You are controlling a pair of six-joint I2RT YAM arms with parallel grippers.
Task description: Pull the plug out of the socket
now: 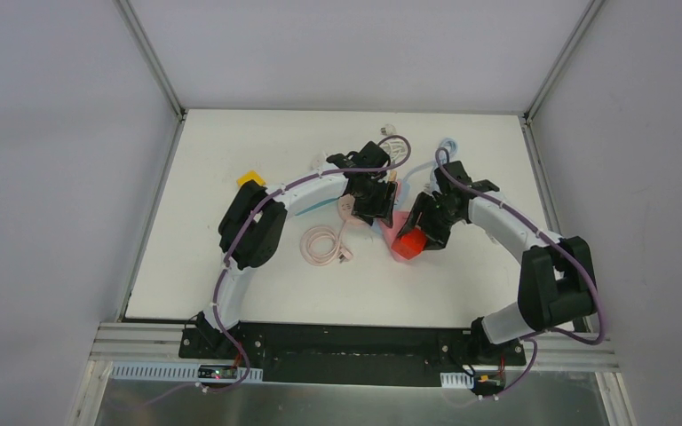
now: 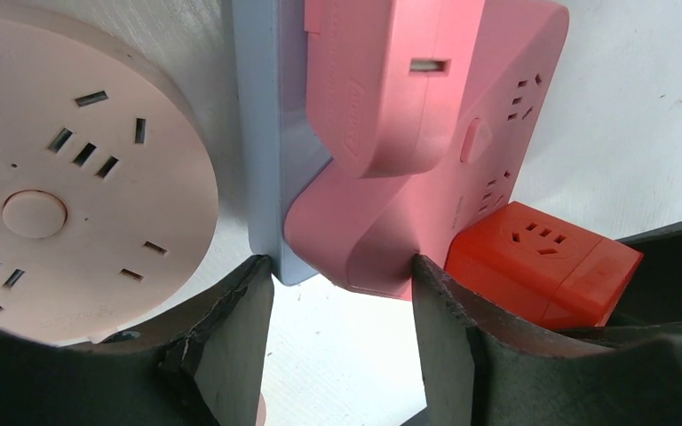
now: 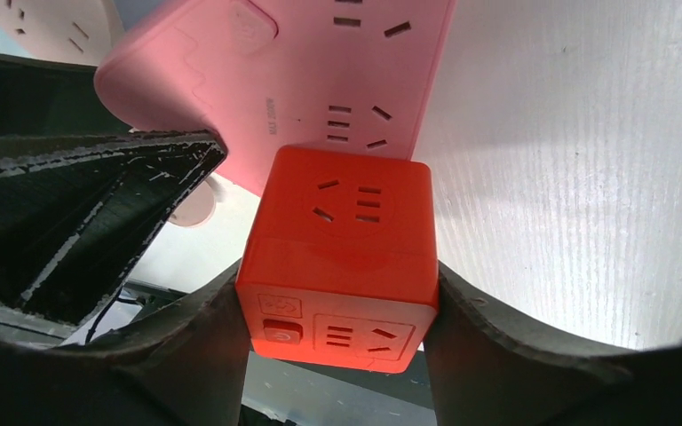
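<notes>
The pink socket strip [image 2: 408, 115] is tilted over the white table, stacked on a blue-grey piece [image 2: 262, 133]. An orange cube plug [image 3: 337, 240] is stuck against one end of the strip [image 3: 293, 80]. My left gripper [image 2: 342, 266] has closed on that end: one fingertip touches the blue-grey edge and the other presses the pink body. My right gripper [image 3: 337, 280] is shut on the orange cube, with a finger on each side face. From above, both grippers [image 1: 375, 206] [image 1: 422, 232] meet over the strip [image 1: 389, 226] and the cube [image 1: 408, 241].
A round pale pink socket [image 2: 62, 169] sits just left of the strip. A coiled pink cable [image 1: 322, 244] lies in front of it. A yellow object [image 1: 250, 178] sits at the left, and loose white cables [image 1: 391, 142] lie at the back.
</notes>
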